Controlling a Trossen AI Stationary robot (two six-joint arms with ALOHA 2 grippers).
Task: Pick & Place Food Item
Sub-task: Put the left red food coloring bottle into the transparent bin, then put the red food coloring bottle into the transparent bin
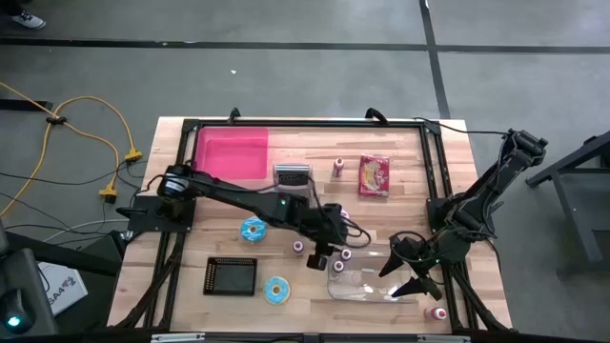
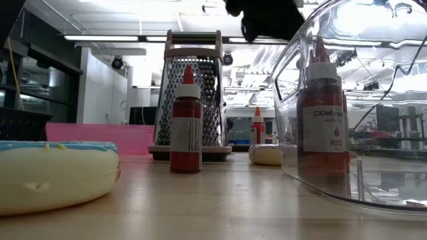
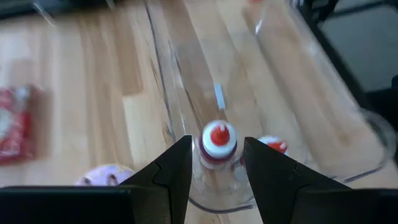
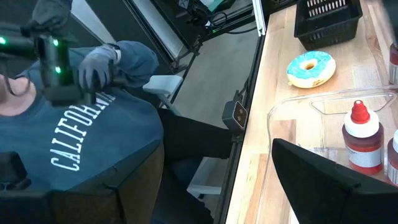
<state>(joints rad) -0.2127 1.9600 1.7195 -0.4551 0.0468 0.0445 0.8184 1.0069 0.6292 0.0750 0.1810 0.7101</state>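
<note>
Right now I am watching the left tool (image 3: 214, 165) hanging over the near edge of the clear container (image 1: 367, 283), its two dark fingers (image 3: 171, 171) spread with a small red-capped dye bottle (image 3: 218, 142) standing in the container well below them. The fingers are not touching the bottle, so I am reading the tool as parted and empty. A second bottle (image 3: 272, 145) is standing just beside it, inside the container.

The left arm is stretching diagonally across the desk (image 1: 400, 157) from its base at the left edge, elbow low, wrist tipped down so the fingers are pointing into the container from above.

The right tool (image 1: 412, 268) is waiting at the container's far side, fingers spread wide, probably steadying that side or simply keeping out of the way.

Farther out, two blue-iced donuts (image 1: 253, 229) are lying on the desk, one near the black tray (image 1: 231, 275). A grater (image 1: 293, 175), a pink bin (image 1: 232, 153) and a red packet (image 1: 375, 175) are sitting toward the back. A person in a blue sweatshirt (image 4: 81, 134) is sitting beyond the desk's edge.
</note>
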